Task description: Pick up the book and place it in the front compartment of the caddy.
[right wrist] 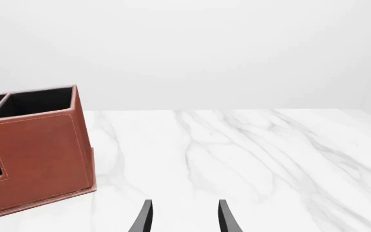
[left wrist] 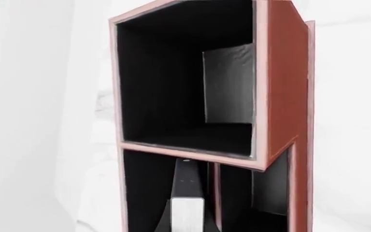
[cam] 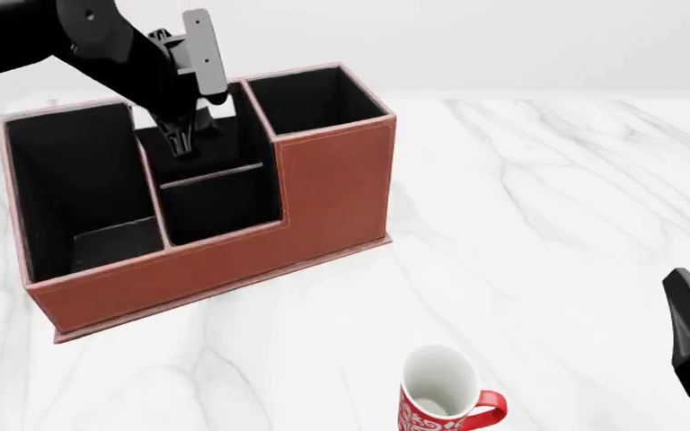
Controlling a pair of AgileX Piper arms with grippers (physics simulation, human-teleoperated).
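Left wrist view: left fingers (left wrist: 187,212) apparently pinch book (left wrist: 187,200) over caddy (left wrist: 282,96).

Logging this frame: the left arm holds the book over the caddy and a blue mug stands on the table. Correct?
Not quite: the mug is red, as the front view shows. The left gripper does hold the book over the caddy.

Your left arm (cam: 105,45) — glossy black casing, grey rectangular bracket near the wrist; your right gripper (right wrist: 184,217) — two slim, curved black fingers.
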